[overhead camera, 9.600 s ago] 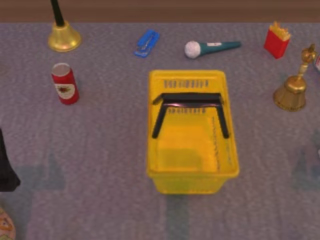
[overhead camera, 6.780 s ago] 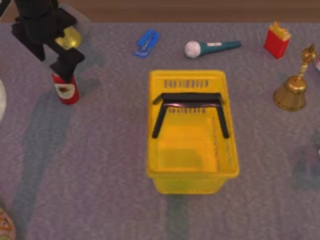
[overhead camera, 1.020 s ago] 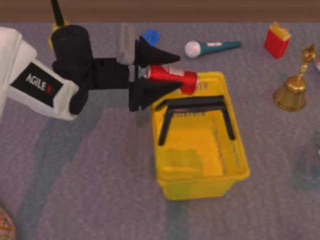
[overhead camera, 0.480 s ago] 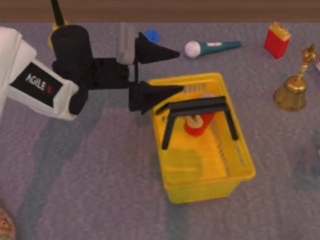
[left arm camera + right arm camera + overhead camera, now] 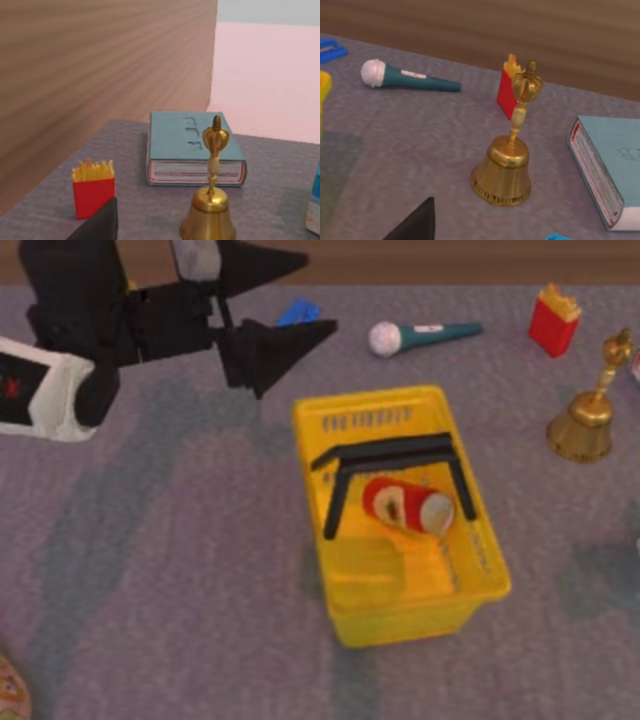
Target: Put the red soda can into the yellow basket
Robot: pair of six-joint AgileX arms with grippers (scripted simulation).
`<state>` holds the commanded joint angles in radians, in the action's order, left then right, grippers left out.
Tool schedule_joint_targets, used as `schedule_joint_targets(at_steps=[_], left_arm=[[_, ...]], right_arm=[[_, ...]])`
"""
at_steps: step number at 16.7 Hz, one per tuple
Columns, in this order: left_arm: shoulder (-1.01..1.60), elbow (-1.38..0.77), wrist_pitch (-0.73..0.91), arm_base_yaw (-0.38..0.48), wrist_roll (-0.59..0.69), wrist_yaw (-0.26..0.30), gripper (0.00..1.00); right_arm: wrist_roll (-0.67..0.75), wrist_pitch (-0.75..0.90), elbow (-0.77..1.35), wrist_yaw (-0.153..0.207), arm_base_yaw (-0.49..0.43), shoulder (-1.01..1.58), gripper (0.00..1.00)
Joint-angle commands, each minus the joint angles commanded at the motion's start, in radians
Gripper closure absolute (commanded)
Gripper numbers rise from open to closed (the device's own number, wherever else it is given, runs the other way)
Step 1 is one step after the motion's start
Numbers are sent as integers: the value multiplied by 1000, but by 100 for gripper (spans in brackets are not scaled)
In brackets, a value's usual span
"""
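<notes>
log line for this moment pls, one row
stage: can dropped | red soda can: on its side inside yellow basket | left gripper: open, empty, beyond the basket's far-left corner | right arm: out of top view

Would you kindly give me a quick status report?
Left tool open, empty, above table's far left. Small red soda can on its side inside large yellow plastic basket. Nothing obstructing.

Grey cloth-topped table [image 5: 180,600], brown wood wall [image 5: 90,65] behind, pink bg.

Gold bell [image 5: 502,170] upright between fries box [image 5: 506,90], blue book [image 5: 607,165]
</notes>
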<state>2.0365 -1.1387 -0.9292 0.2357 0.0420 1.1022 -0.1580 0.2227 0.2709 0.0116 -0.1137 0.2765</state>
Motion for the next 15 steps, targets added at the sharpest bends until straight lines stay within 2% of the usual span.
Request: schedule_joint_targets(at_steps=[3, 7, 11, 15], left_arm=[[-280, 105, 115, -53, 46, -150, 0], [-745, 300, 301, -124, 80, -393, 0], [-1208, 534, 495, -182, 77, -637, 0], [-1594, 786, 686, -223, 46, -855, 0]], right_arm=[[-122, 175, 247, -1, -79, 251, 0], [-313, 449, 651, -7, -197, 672, 0], [-510, 732, 1079, -14, -320, 1130, 0], [-682, 978, 1455, -17, -429, 1525, 0]])
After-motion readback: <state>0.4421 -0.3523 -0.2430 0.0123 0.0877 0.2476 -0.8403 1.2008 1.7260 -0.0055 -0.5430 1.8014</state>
